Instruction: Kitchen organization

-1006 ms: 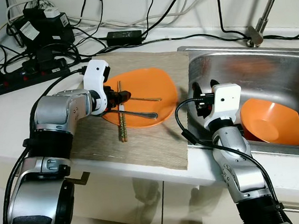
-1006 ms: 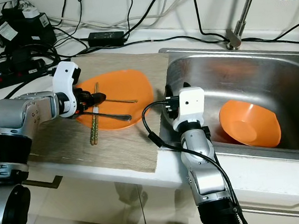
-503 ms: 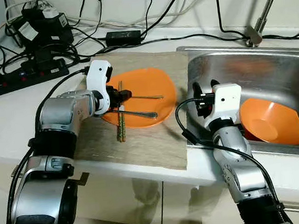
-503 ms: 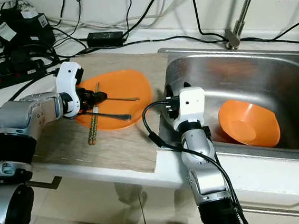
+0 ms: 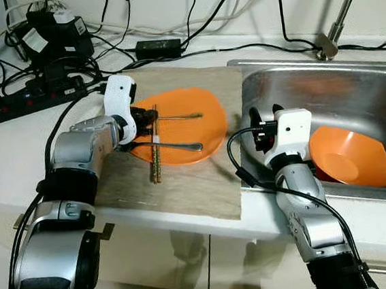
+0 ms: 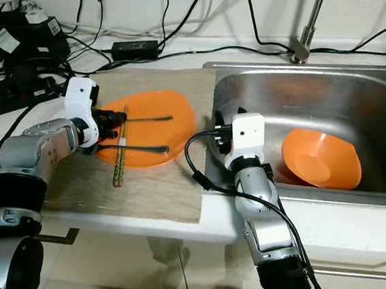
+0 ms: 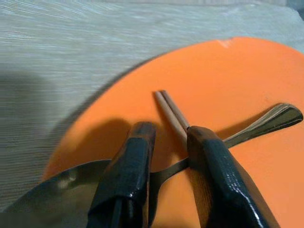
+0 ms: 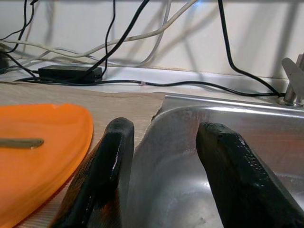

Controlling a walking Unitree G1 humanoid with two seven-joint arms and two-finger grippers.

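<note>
On the white tabletop (image 5: 16,154) lies a beige woven placemat (image 5: 183,179), and on it rests a flat orange plastic plate (image 5: 200,109). The left tool (image 7: 164,137) hovers low over the plate's left edge, its two black fingers (image 7: 126,175) slightly spread on either side of a slim metal handle; from the left wrist view it is not clear whether they actually press on it. That handle belongs to a brassy metal spoon-like utensil (image 5: 172,146) lying across the far part of the plate. A second metal utensil with a silver handle lies across the plate's near half. A pair of brown wooden chopsticks (image 5: 155,151) runs from the plate's left rim down onto the placemat, crossing the silver utensil.

The right tool (image 8: 164,137) is held at the left wall of the stainless steel sink (image 5: 352,88), its fingers (image 8: 107,166) spread apart and holding nothing. An orange plastic bowl (image 5: 351,156) sits tilted inside the sink, to the right of that arm.

Behind the placemat, a black power strip (image 5: 25,102), a black power adapter (image 5: 160,48) and many black cables (image 5: 252,46) sprawl over the tabletop.
</note>
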